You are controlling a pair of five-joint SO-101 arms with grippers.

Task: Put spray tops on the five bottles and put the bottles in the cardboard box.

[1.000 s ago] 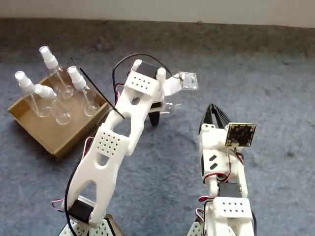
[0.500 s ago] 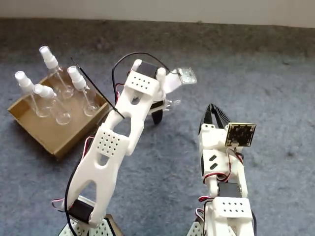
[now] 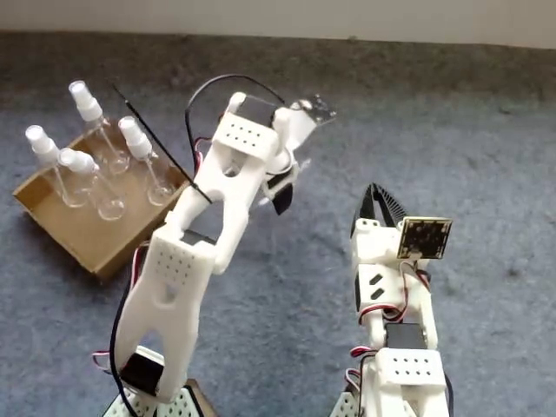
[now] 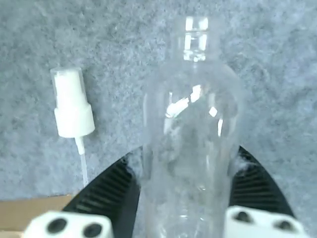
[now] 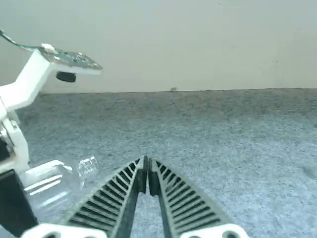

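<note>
With my left tool clamped round the uncapped bottle, I should steady its open neck, send my empty, pressed-together right tool for the spray top lying nearby on the carpet, then carry it to the cardboard box beyond.

This looks like a carpeted room in a home or hobby corner, not a lab. Grey carpet carries everything and runs up to a plain cream wall. The white plastic arms show a loose black cable and a bare circuit board. A plain cardboard box sits beside them.
</note>
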